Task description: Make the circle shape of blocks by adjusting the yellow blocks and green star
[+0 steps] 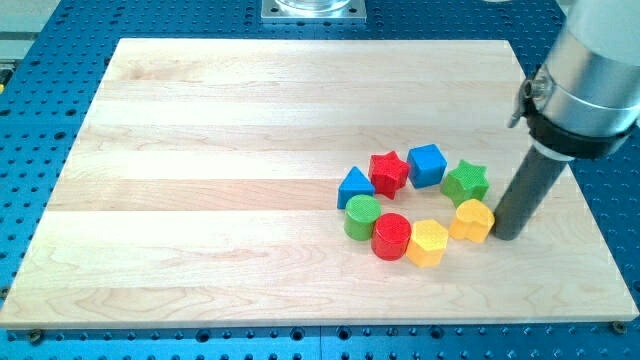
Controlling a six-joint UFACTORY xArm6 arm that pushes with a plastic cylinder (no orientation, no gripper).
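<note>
Ring of 8 blocks at lower right of frame, nearly closed; tip (507, 236), a bare rod gripping nothing, set just right of yellow heart (472, 220) below green star (466, 182); short, slow leftward nudges are advised.

My arm enters from the view's upper right, its pale cylindrical body narrowing to the dark rod (near vertical), with my tip (507, 236) down on the board.

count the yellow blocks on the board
2. One yellow block sits at the ring's right, just left of my tip, under the green star. The other yellow block sits at the ring's bottom, right of the red cylinder. None seems hidden.
</note>
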